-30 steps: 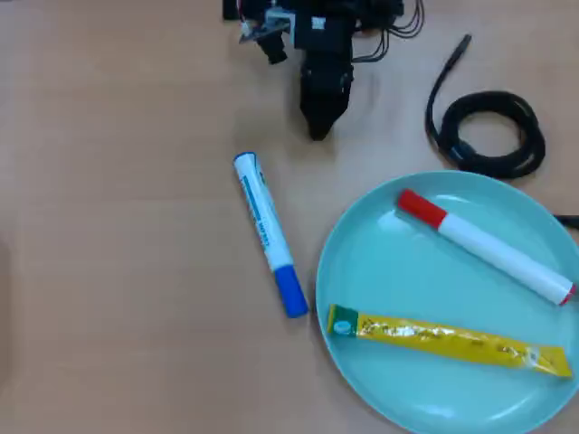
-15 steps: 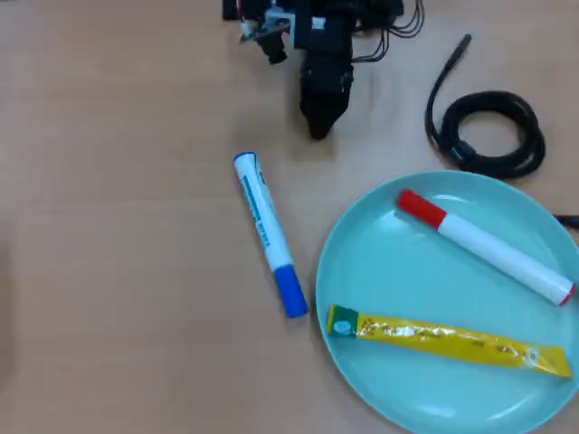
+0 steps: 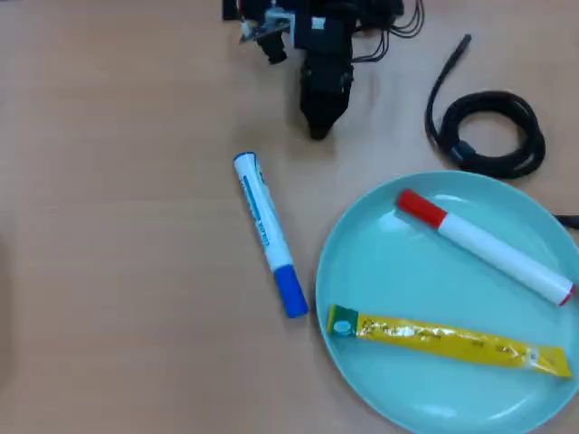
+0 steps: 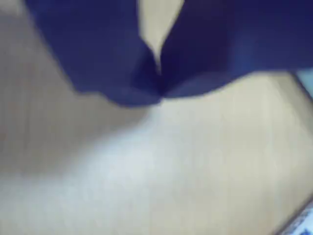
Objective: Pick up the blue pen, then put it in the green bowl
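Observation:
In the overhead view the blue pen (image 3: 269, 233) lies on the wooden table, white barrel with its blue cap toward the near side, left of the green bowl (image 3: 389, 271). The bowl is a wide pale teal dish at the lower right. My gripper (image 3: 318, 129) is black, at the top centre, pointing down toward the gap between pen and bowl and well short of both. In the blurred wrist view the gripper (image 4: 157, 93) shows its two dark jaws meeting at the tips, with nothing between them. A sliver of blue print shows at the wrist view's lower right corner (image 4: 305, 223).
A red-capped white marker (image 3: 484, 244) and a yellow sachet tube (image 3: 448, 341) lie inside the bowl. A coiled black cable (image 3: 493, 131) lies at the upper right. The arm's base and wires (image 3: 317, 18) sit at the top edge.

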Available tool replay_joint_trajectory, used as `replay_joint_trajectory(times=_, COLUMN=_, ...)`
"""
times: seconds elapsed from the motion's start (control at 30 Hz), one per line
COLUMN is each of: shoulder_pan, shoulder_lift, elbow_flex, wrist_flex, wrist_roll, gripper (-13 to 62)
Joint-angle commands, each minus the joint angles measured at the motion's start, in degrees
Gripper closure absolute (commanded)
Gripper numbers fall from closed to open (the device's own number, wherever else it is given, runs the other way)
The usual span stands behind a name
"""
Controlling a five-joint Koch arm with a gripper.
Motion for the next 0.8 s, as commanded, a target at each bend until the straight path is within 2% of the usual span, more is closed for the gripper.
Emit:
replay_joint_trajectory(times=0.0, shoulder_pan=-0.4, shoulder_lift=5.8, elbow_flex=3.6, wrist_flex=8.1, wrist_roll=0.9, gripper=57.2)
replay_joint_trajectory(times=0.4, shoulder_pan=-2.9, shoulder_lift=5.8, elbow_flex=-3.9, wrist_flex=20.2, wrist_roll=0.9, gripper=57.2)
replay_joint_trajectory(times=0.77, shoulder_pan=-6.3, shoulder_lift=5.8, elbow_flex=-17.3, wrist_flex=36.2, wrist_roll=1.0, gripper=57.2)
